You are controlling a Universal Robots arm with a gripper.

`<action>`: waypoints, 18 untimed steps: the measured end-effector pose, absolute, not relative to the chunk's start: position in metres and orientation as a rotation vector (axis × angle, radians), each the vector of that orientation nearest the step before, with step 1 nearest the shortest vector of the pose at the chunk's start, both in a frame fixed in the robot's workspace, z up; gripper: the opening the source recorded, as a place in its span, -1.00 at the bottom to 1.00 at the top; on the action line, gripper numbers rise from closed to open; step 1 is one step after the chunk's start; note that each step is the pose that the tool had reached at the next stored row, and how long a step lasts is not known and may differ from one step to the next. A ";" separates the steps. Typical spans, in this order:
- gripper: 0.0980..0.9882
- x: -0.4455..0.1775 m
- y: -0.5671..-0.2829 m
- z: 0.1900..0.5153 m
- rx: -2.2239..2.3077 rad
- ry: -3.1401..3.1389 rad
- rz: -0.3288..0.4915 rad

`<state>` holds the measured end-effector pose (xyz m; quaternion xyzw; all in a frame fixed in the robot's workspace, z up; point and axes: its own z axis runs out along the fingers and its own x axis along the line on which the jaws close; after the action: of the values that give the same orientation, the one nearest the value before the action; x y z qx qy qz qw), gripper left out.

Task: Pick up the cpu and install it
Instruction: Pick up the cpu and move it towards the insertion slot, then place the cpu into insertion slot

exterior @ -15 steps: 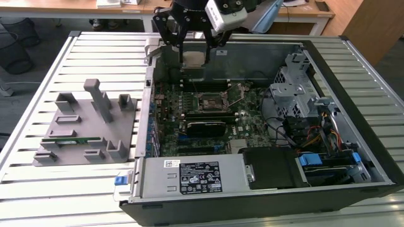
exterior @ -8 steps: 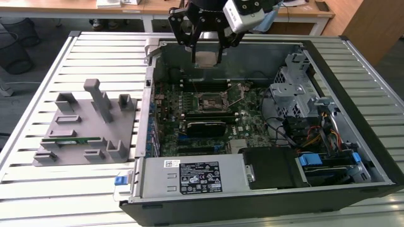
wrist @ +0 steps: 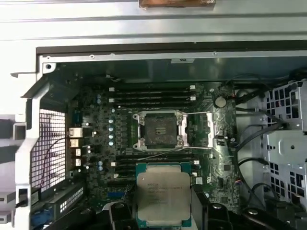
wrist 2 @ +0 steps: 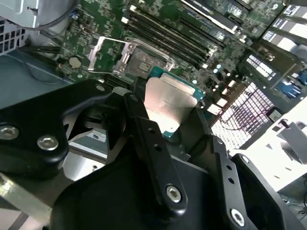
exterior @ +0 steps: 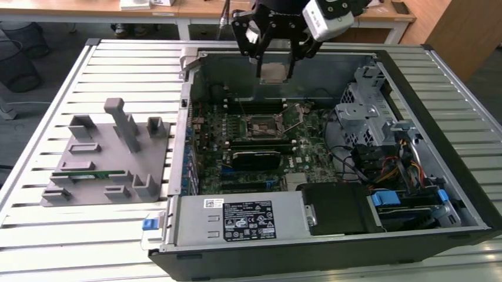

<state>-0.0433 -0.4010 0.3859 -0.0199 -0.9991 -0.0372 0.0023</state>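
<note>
The cpu, a flat square chip with a silvery top, hangs in the air over the far part of the open computer case. My gripper is shut on it, a black finger on each side. In both wrist views the cpu sits between the fingers. The motherboard's cpu socket lies below with its metal frame swung open, and its dark square middle is bare. In the exterior view the chip is above and behind the socket, apart from the board.
A grey fixture plate lies on the slatted table at the exterior view's left, holding a green memory stick. Inside the case are a black block, a power supply, a metal drive cage and loose cables.
</note>
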 end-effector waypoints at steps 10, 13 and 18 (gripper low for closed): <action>-0.01 -0.022 -0.400 0.385 -0.062 -3.138 -0.117; -0.01 -0.022 -0.400 0.385 -0.072 -3.140 -0.104; -0.01 -0.022 -0.400 0.384 -0.208 -3.137 -0.099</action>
<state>-0.0218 -0.4001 0.3838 -0.0661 -0.9973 -0.0316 -0.0017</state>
